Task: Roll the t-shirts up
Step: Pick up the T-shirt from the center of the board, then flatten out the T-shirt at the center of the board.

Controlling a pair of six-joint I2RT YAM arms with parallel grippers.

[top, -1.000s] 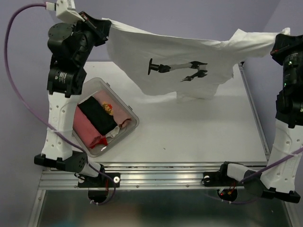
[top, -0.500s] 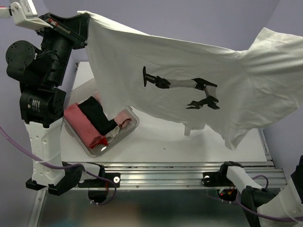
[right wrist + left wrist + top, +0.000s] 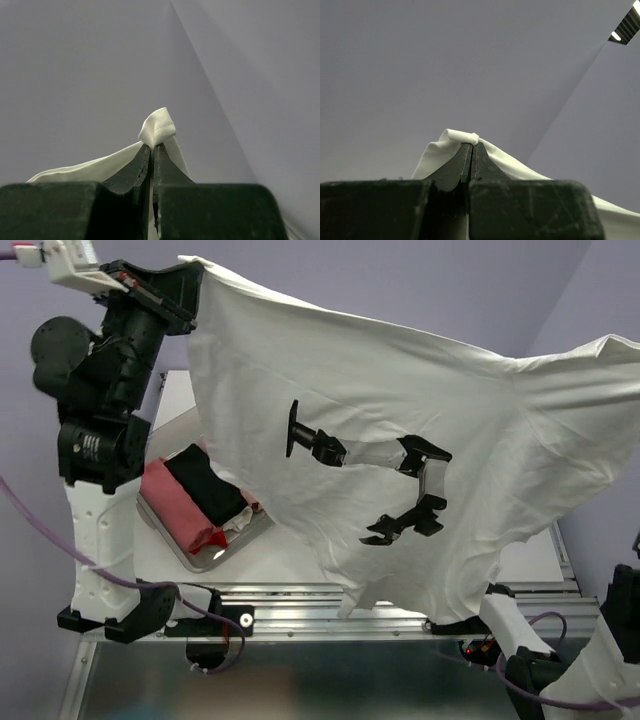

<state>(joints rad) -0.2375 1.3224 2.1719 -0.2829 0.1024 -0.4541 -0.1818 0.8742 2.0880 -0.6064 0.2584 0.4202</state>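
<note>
Jaws, both sides: we record them pinched flat together, left gripper [image 3: 472, 145] and right gripper [image 3: 152, 146] each biting a small bunched fold of cloth edge.
Item: white t-shirt [image 3: 400, 410], dark robot-arm print, hung aloft between the two grips, spread wide above the table [image 3: 285, 555], lower edge draping toward the near rail.
Handling, in our judgement: light, limp, thin, apt to slip or sag; best taken at corners or hems.
Also listed: pink shirt [image 3: 172, 502] and black shirt [image 3: 208, 485], lying in the clear tub [image 3: 190, 558].
</note>
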